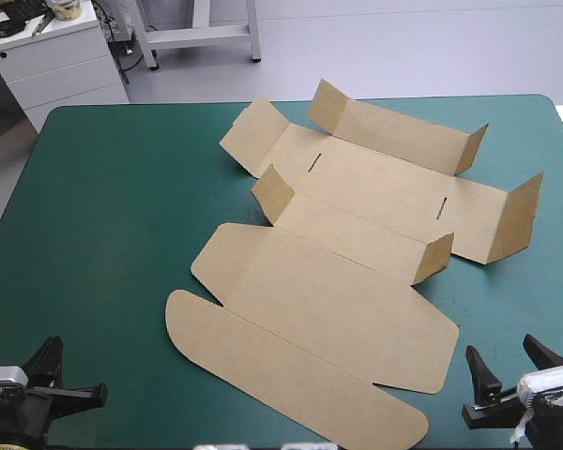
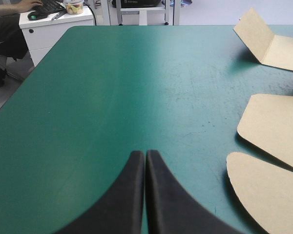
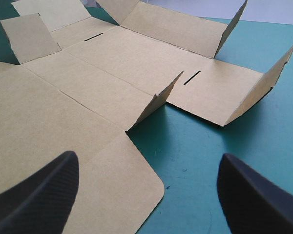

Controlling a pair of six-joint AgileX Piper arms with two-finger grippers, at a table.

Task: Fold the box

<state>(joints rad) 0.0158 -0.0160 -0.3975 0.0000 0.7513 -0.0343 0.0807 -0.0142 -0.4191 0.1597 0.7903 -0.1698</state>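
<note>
From above, the whole box [image 1: 338, 281] is laid out: a cut sheet of brown board, unfolded, running from the middle of the tabletop [image 1: 103, 206] toward its far right part, at a slant to the edges. Only that view takes in the full outline. The long rounded flap [image 1: 281, 375] nearest the near edge lies flat, as does the broad panel behind it. Farther back several parts stand up: two small tabs [image 1: 433, 259] at the ends of a narrow strip, a tilted far wall [image 1: 394, 131] with its own end tabs, and a raised flap at each end of the slotted panel.

The left claw [image 2: 145, 153] is clenched, its black fingers meeting in one pointed arch over bare teal-green cover. Its camera catches only the sheet's fringe off to one side: two rounded flap edges and one lifted flap farther away, all well apart from the claw.

The right claw [image 3: 149, 158] is released, its fingers wide apart, with a rounded corner of the board lying ahead between them. Up close here the board looks matte and smooth, with pressed crease lines and two narrow slots [image 3: 191, 77] cut through the panel. The raised flaps throw shadows on the cover.

Beyond the tabletop's far left corner stands a white drawer cabinet [image 1: 52, 56] with clutter on top.
</note>
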